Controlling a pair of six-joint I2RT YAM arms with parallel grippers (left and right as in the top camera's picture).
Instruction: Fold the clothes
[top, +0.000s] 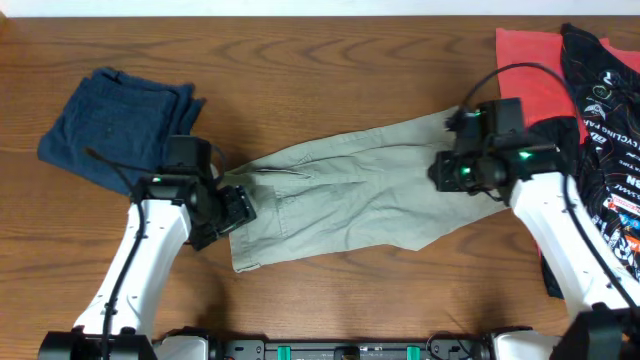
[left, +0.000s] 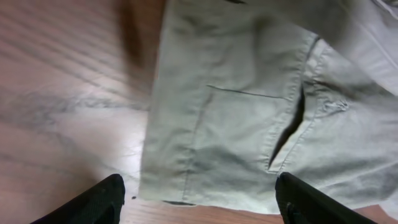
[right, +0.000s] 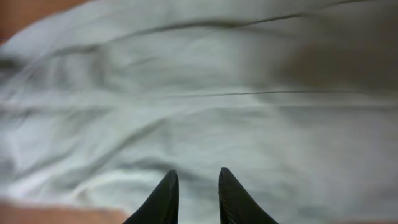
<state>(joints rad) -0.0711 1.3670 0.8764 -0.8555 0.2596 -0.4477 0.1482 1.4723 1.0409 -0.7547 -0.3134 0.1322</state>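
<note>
Left gripper (left: 199, 186) first: its two dark fingers (left: 99, 202) are spread wide at the bottom of the left wrist view, nothing between them but cloth lying further off. Just past the tips I see the khaki trousers (left: 249, 112), leg end, with one long edge running down against the bare wood of the table (left: 62, 93). A dark open pocket slit (left: 289, 134) shows on the fabric, and a thin stitched line (left: 239, 92) beside it.

Right gripper (right: 196, 174): fingertips (right: 168, 193) are close together with a narrow gap, pale cloth showing in the gap. I cannot tell whether they pinch a fold or just hang over it. The view is blurry. The khaki trousers (right: 199, 93) fill nearly all of it, creased, with a long seam running across.

Overhead, my side outward: both white arms reach in from the near edge. The left gripper (top: 235, 212) sits at the leg end of the khaki trousers (top: 350, 190), the right gripper (top: 447, 170) at the waist end. The trousers lie flat across the middle of the table (top: 330, 60), slanting away toward the right arm, somewhat wrinkled.

Further off on the left, a navy garment (top: 115, 125) lies folded in a rough square, apart from the trousers. At the far right, a red garment (top: 540, 75) is spread flat, and a black printed jersey (top: 605, 130) lies partly over it, running down the right edge behind the right arm.
</note>
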